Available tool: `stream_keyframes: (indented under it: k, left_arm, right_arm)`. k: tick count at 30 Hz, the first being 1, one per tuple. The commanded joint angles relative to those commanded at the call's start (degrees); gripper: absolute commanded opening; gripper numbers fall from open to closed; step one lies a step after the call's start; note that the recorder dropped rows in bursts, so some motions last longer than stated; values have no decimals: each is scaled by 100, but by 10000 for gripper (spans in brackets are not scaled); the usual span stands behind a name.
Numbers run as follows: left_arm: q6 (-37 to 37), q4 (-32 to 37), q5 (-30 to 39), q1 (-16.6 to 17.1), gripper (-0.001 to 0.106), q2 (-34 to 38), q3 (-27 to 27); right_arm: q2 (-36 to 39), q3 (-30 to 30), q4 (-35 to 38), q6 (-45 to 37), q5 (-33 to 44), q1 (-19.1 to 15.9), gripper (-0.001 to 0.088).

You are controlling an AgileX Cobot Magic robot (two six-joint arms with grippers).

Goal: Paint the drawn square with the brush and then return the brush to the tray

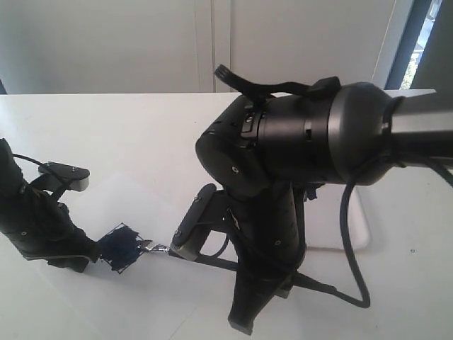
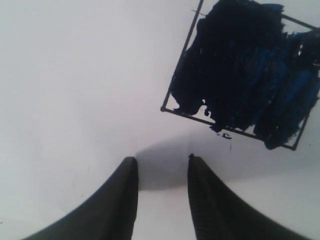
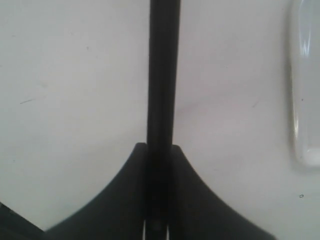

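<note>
The drawn square (image 1: 122, 248) lies tilted on the white surface, its inside smeared dark blue-black; in the left wrist view the drawn square (image 2: 245, 70) is almost filled, with bare white strips along its outline. The brush (image 1: 161, 248) points its silver ferrule and dark bristles at the square's right corner. My right gripper (image 1: 248, 273) is shut on the black handle of the brush (image 3: 162, 75), which runs straight out from between the fingers of the right gripper (image 3: 157, 147). Just left of the square my left gripper (image 1: 78, 258) stands open; the left gripper (image 2: 162, 160) holds nothing. The tray (image 1: 357, 227) is mostly hidden behind the right arm.
The right arm's bulky black body fills the middle of the exterior view. A black cable (image 1: 354, 280) loops down to the table at its right. The rounded translucent rim of the tray (image 3: 305, 100) shows in the right wrist view. A pale wall rises behind the table's far edge.
</note>
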Motion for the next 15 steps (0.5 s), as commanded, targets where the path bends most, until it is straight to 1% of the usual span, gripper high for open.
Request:
stream_keyframes:
  k: [10, 15]
  left_arm:
    - [0, 0, -69, 0, 397, 0, 0]
    - [0, 0, -69, 0, 397, 0, 0]
  right_arm:
    - [14, 0, 0, 0, -368, 0, 0]
    - [137, -35, -13, 0, -545, 0, 0]
